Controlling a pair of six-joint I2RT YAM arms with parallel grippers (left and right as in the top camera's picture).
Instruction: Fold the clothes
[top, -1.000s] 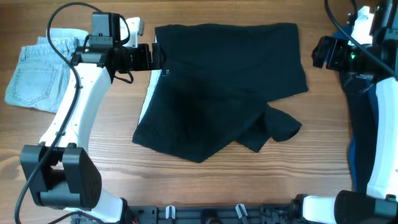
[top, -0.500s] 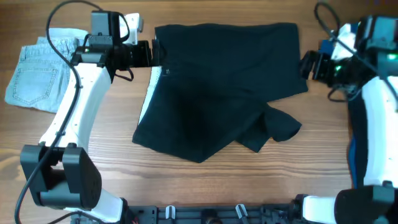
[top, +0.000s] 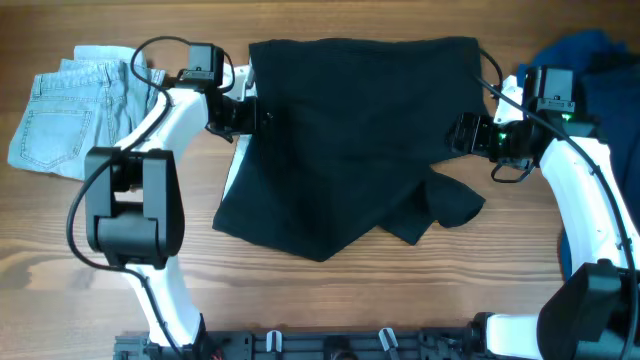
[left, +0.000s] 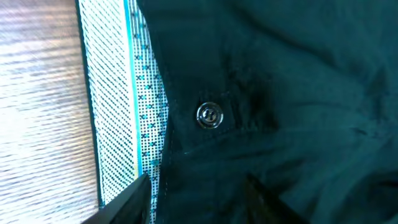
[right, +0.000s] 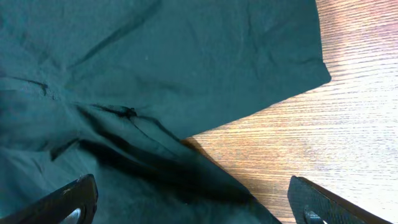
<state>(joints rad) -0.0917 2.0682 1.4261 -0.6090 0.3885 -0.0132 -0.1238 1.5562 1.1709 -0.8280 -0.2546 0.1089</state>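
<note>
Left end effector (top: 250, 115) sits at the waistband edge of the black shorts (top: 350, 130), its fingers straddling the pale checked lining (left: 118, 93) beside the snap button (left: 209, 115). They are not yet clamped on it. Your right end effector (top: 462, 133) hangs with fingers wide apart over the opposite edge, probably so both sides can lift together. The shorts lie spread mid-tabletop (top: 400, 290), one leg rumpled.

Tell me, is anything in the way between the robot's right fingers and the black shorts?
Nothing visible is in the way. The right gripper is right at the edge of the black shorts. Its wrist camera shows its spread fingers with only black cloth and bare wooden table between them.
</note>
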